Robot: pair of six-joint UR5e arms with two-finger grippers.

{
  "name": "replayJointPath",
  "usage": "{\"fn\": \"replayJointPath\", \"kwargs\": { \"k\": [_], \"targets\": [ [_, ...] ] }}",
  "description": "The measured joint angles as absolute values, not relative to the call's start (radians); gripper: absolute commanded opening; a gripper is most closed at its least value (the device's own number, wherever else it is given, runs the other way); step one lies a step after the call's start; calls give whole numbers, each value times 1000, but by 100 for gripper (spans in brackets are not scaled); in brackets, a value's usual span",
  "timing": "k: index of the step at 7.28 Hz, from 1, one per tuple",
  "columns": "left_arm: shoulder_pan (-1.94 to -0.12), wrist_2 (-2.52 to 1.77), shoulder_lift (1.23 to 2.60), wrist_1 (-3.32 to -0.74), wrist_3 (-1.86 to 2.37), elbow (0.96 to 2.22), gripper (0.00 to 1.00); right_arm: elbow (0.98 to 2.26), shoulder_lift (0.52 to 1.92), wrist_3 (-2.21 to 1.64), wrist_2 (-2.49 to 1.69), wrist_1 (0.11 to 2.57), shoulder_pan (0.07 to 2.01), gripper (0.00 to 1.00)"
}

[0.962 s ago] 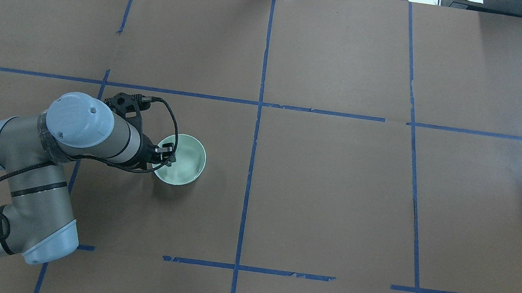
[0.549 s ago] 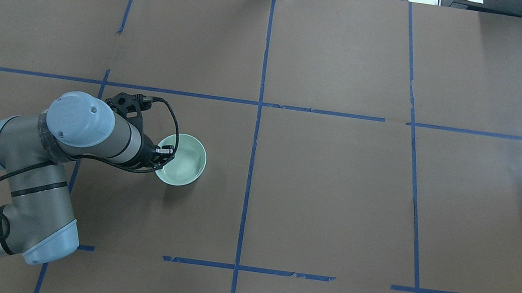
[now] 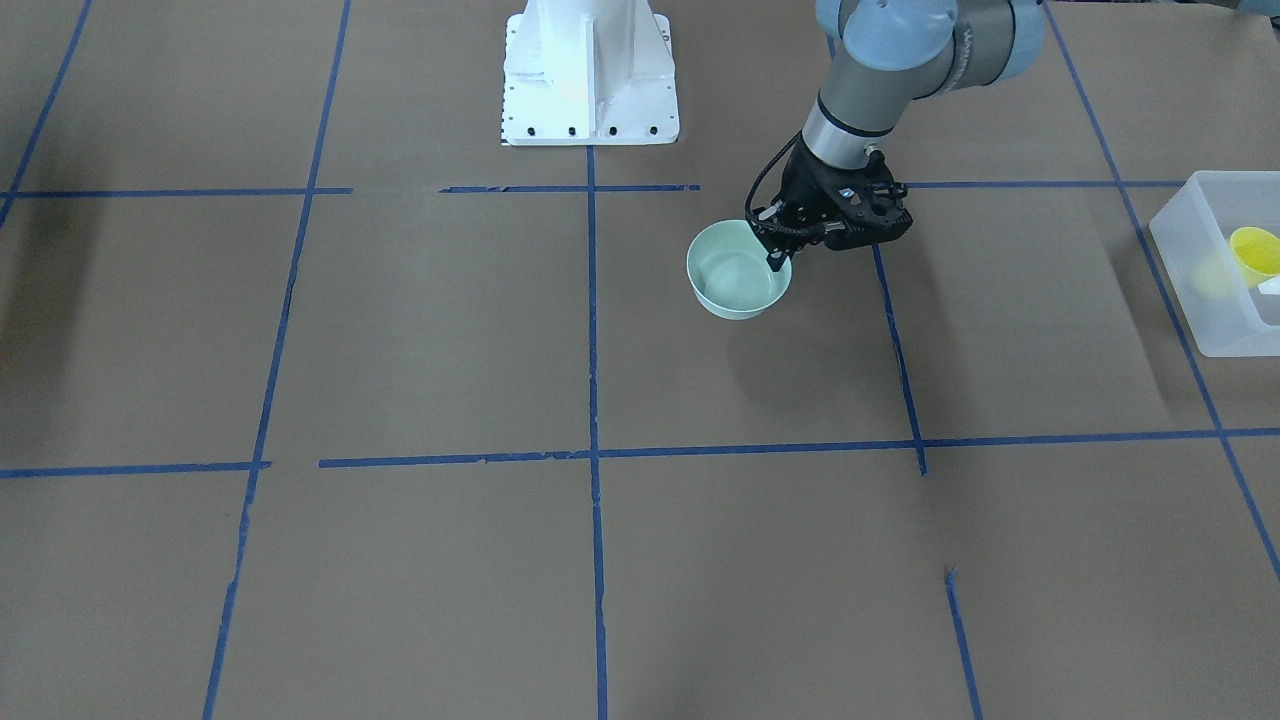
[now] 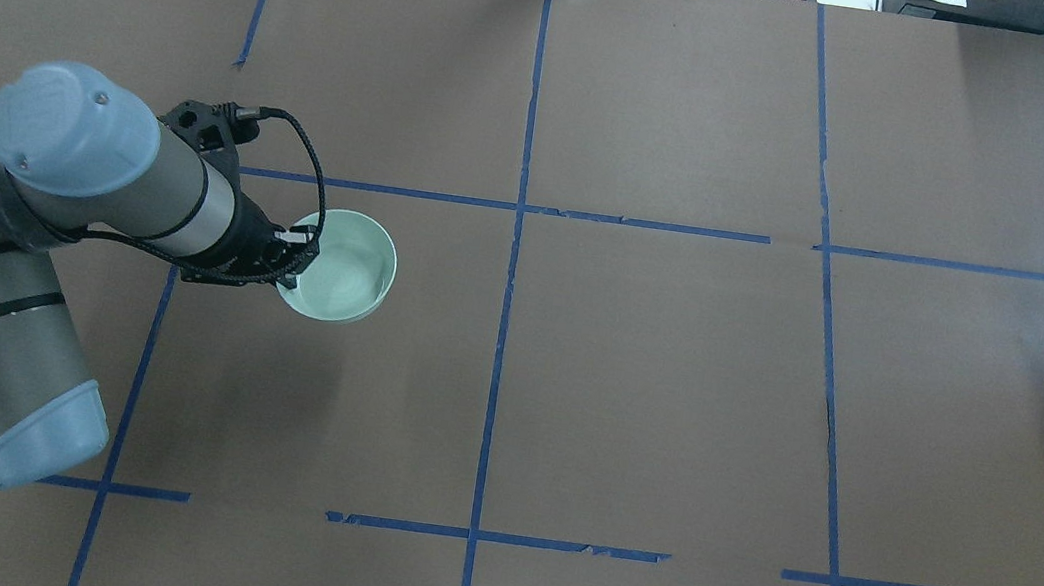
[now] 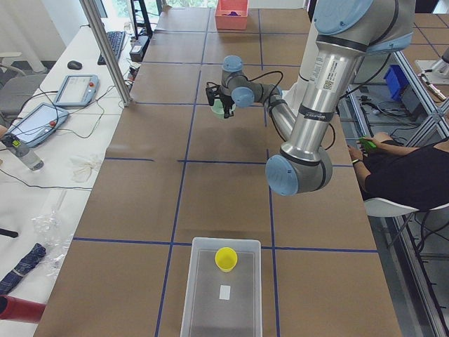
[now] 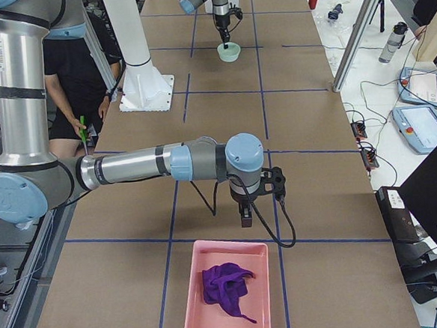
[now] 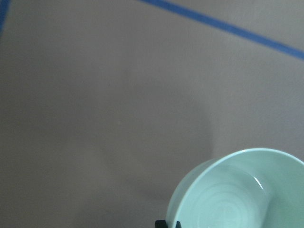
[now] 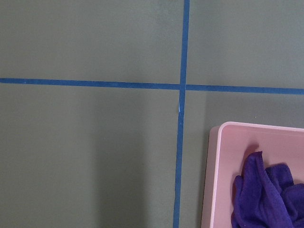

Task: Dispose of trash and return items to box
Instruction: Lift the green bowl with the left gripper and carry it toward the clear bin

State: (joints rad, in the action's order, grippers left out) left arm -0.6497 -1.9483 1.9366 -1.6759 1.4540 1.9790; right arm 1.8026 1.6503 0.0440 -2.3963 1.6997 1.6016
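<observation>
My left gripper [image 4: 297, 252] is shut on the near rim of the pale mint-green bowl [image 4: 341, 269] and holds it off the brown table. In the front-facing view the gripper [image 3: 778, 256] pinches the bowl [image 3: 735, 272] at its right rim. The left wrist view shows the bowl [image 7: 242, 190] from above. The yellow cup [image 3: 1255, 250] sits inside the translucent white box [image 3: 1188, 268] at the table's left end; the exterior left view shows the cup [image 5: 226, 258] in the box [image 5: 189, 298]. My right gripper [image 6: 246, 219] hovers by a pink tray; I cannot tell whether it is open or shut.
A pink tray [image 6: 193, 282] with a purple cloth [image 6: 226, 287] lies at the table's right end, and shows in the right wrist view [image 8: 216, 175]. The white robot base [image 3: 588, 70] stands at the table's near edge. Blue tape lines cross the brown paper.
My left arm has moved up, carrying the bowl with it; the bowl has risen off the table.
</observation>
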Motion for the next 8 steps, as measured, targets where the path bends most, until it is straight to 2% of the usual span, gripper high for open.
{"fn": "replayJointPath", "kwargs": {
  "k": [4,8],
  "targets": [
    [-881,-2037,1873,-1652,1111,1980,0,1785,1654,50,-2376,1687,1587,100],
    [-1147,-2145,1768,-1622,724,1945,0,1668,1651,39,-2386,1535,1586,100]
  ]
}}
